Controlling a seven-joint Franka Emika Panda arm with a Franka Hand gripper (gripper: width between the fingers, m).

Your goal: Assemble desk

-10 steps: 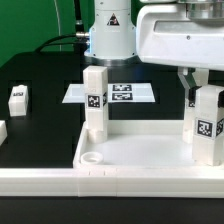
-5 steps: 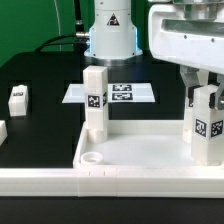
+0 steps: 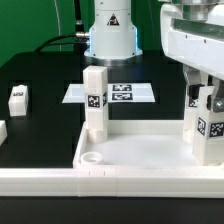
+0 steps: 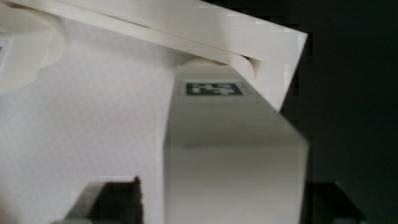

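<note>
We see a white desk top (image 3: 140,150), white legs (image 3: 95,100) bearing black-and-white square tags, one between our dark fingers (image 4: 118,200), on a black table (image 3: 40,110).

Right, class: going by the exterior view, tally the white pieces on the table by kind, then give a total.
Desk top: 1
Legs standing in the top: 3
Loose legs on the black table: 2, one cut by the edge
Marker board: 1
Total: 7

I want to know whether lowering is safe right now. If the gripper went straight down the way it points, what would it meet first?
Most likely the upright leg it straddles: the gripper points down over it, fingers on either side. The desk top lies below that. Depth is hard to judge.
</note>
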